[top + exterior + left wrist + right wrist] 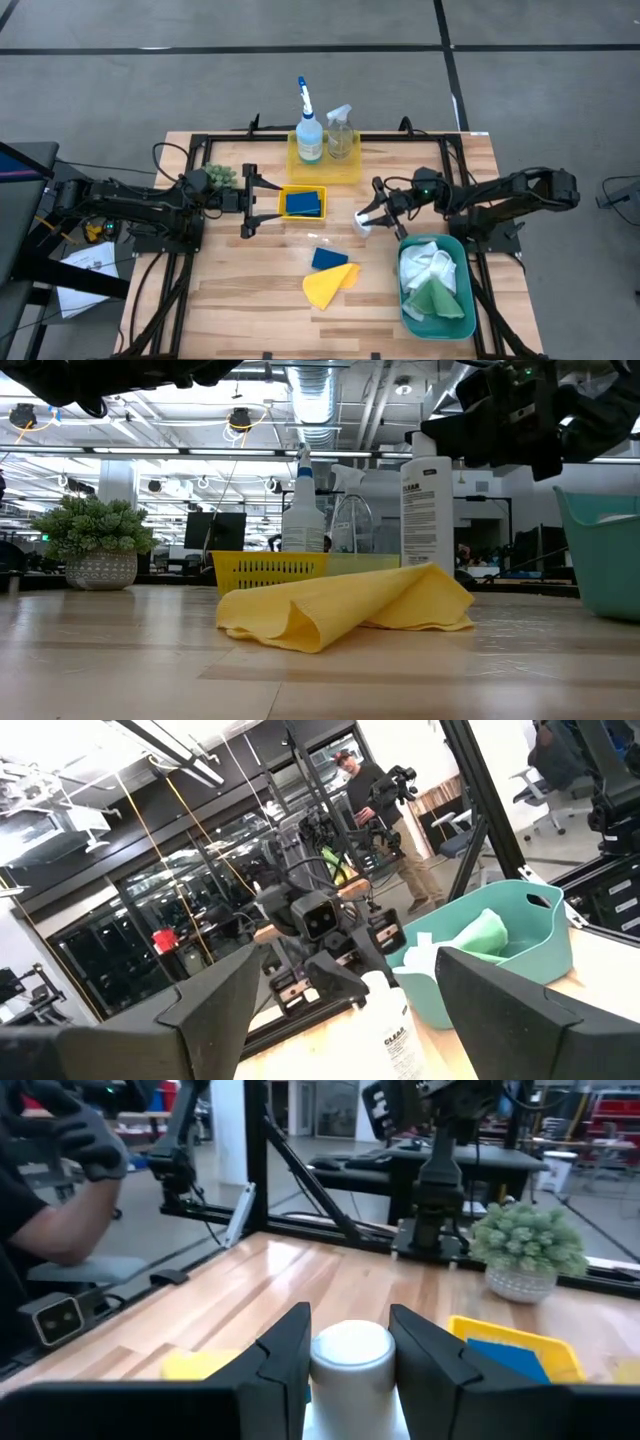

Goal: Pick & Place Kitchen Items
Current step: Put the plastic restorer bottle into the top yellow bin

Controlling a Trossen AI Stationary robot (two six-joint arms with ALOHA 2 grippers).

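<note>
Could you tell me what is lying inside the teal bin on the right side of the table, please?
The teal bin holds a crumpled white cloth towards the far end and a green cloth nearer the front. Anything beneath the cloths is covered, and the bin's floor cannot be seen.

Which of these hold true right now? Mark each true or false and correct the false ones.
1. The right hand is shut on the small white plastic bottle. True.
2. The left hand holds a blue rectangular sponge. False: its fingers stand open and empty above the small yellow plastic tray.
3. The two spray bottles stand in the teal plastic bin. False: the clear spray bottle and the blue-white spray bottle stand in the far yellow tray.
4. A crumpled yellow cloth lies on the wooden table. True.
5. White and green cloths lie in the teal plastic bin. True.
</note>
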